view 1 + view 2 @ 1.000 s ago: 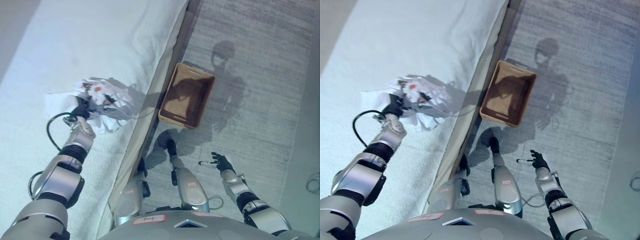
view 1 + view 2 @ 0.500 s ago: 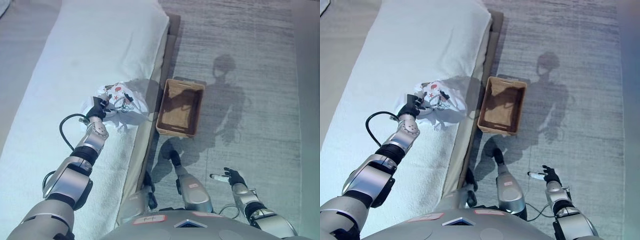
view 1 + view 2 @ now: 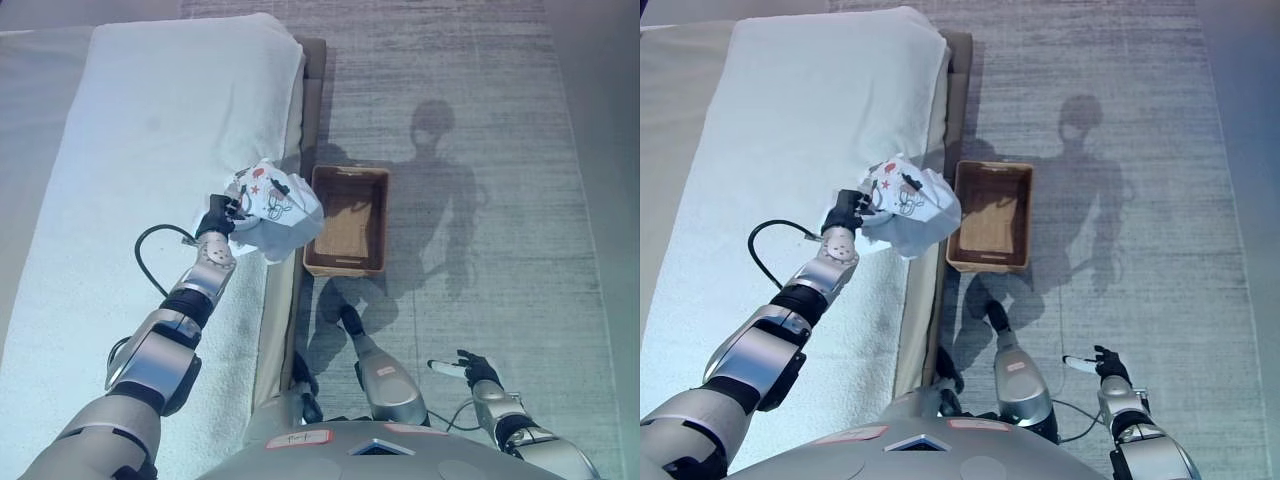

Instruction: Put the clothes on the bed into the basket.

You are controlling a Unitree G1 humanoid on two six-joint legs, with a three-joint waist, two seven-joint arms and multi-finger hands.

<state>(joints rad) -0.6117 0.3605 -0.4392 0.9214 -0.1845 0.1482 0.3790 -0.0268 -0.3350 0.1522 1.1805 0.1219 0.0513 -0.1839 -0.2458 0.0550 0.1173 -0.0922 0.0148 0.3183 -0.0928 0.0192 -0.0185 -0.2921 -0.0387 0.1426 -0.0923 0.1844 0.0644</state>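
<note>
A white garment with small red and dark prints (image 3: 275, 208) hangs bunched from my left hand (image 3: 217, 218), which is shut on it above the right edge of the bed (image 3: 150, 130). The cloth's right side reaches over the left rim of the brown wicker basket (image 3: 347, 222), which stands empty on the floor beside the bed. My right hand (image 3: 470, 370) is low at the bottom right above the floor, fingers relaxed and empty. The same scene shows in the right eye view, with the garment (image 3: 908, 206) next to the basket (image 3: 990, 217).
The bed carries a white cover and runs along the left; its dark frame edge (image 3: 313, 90) shows beside the basket. A grey carpet (image 3: 480, 150) covers the floor to the right.
The camera has shifted. My left hand has carried the garment to the right, from over the bed to the bed's edge beside the basket. My right hand stays low and open.
</note>
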